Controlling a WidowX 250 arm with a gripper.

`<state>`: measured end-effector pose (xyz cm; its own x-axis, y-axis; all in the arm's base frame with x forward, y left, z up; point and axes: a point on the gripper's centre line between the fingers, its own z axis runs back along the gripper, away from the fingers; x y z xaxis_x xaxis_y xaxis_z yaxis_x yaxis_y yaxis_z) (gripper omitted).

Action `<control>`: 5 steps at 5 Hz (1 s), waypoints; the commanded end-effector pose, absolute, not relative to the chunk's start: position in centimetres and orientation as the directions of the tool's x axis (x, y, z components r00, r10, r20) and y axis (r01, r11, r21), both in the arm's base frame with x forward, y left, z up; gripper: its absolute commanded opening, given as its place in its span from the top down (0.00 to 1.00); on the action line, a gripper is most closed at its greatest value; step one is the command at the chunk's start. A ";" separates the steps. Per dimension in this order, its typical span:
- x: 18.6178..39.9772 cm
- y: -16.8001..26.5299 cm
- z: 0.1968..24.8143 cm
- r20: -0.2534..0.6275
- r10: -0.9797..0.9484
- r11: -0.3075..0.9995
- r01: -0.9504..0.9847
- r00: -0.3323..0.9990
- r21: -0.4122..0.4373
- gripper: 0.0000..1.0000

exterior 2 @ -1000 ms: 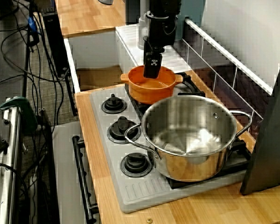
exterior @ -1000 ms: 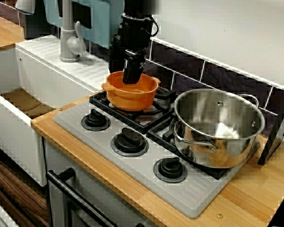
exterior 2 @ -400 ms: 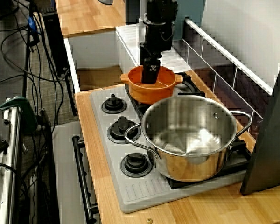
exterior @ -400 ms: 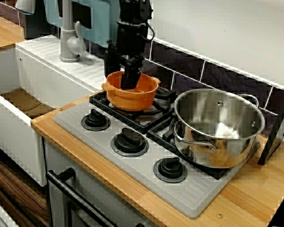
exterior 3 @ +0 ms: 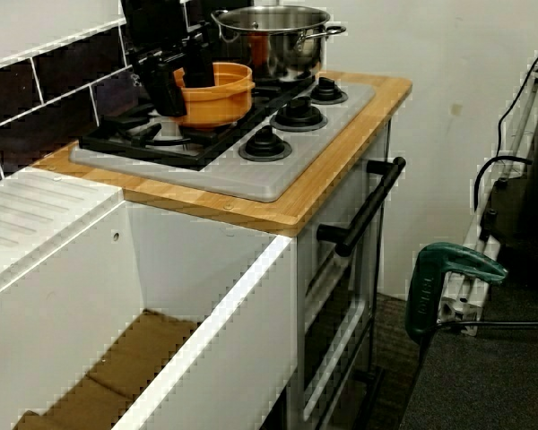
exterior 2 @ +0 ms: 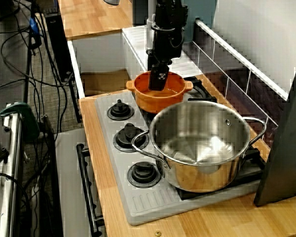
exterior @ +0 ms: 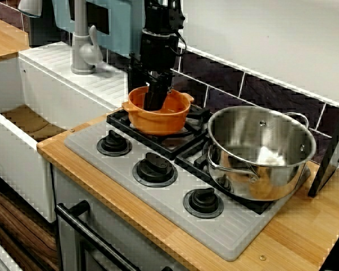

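Orange bowl sits on the black hob grate beside the steel pot, rim pinched in your gripper.
Looks like the grasp step: one finger inside, one outside, closed on the wall. Any lift wants straight up, level, clear of that pot.

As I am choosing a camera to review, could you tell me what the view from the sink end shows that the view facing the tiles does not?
Only the sink-end view shows the green clamp and the floor. Only the tile-facing view shows the faucet and something white in the pot. Both show the gripper at the bowl on the stove.
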<state>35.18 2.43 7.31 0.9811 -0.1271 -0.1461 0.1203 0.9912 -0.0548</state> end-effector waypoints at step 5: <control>34.3 4.3 12.6 -0.041 -0.260 0.964 0.257 0.965 -0.062 1.00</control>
